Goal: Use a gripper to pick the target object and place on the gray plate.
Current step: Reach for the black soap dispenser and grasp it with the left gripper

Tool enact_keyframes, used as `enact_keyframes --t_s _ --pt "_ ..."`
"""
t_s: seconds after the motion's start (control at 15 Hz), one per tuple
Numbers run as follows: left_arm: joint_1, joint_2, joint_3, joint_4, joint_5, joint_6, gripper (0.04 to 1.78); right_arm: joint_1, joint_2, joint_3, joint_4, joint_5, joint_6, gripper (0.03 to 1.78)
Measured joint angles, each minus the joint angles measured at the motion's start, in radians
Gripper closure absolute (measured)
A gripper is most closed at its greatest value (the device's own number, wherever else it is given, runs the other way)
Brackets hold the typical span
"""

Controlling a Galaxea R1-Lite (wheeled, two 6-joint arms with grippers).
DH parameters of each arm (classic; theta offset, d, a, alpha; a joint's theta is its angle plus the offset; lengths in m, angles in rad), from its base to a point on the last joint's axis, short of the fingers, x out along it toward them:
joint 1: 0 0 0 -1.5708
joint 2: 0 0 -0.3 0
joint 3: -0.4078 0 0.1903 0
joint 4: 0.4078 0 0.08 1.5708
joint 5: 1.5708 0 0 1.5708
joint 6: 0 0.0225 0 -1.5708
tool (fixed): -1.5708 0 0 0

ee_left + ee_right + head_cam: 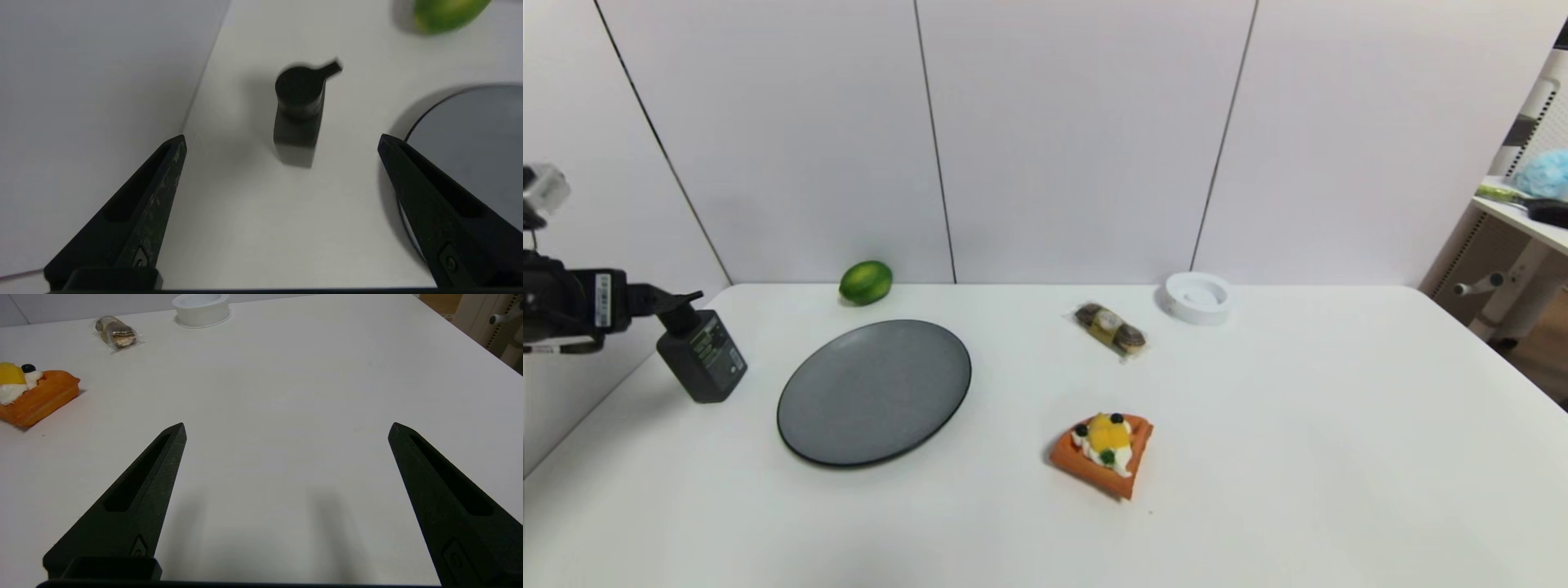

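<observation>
The dark gray pump bottle [703,357] stands upright near the table's left edge, just left of the gray plate [874,392]. My left gripper [637,300] reaches in from the far left at the height of the pump head, open and empty. In the left wrist view the left gripper [282,138] has its jaws spread wide. The bottle [298,122] stands ahead of the fingertips, apart from them, roughly centred between them. The plate's rim [412,130] shows beside one finger. My right gripper [286,426] is open and empty over bare table; it is out of the head view.
A green lime [865,282] lies behind the plate by the wall. An orange waffle slice [1104,453], a wrapped snack [1109,328] and a small white dish [1197,297] sit mid-table to the right. The table's left edge runs close to the bottle.
</observation>
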Motion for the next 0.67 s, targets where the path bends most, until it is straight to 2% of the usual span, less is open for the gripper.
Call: enact_keyframes --t_s 0.2,0.4,0.67 --pt "0.023 0.05 0.083 -0.003 -0.018 -0.005 0.13 0.0 0.0 0.0 0.0 -0.001 0.0 0.1" --pt "0.039 0.101 0.099 -0.01 -0.084 -0.003 0.13 0.0 0.0 0.0 0.0 0.0 0.0 0.1" --pt "0.043 0.157 0.104 -0.109 -0.09 0.0 0.13 0.0 0.0 0.0 0.0 0.0 0.0 0.1"
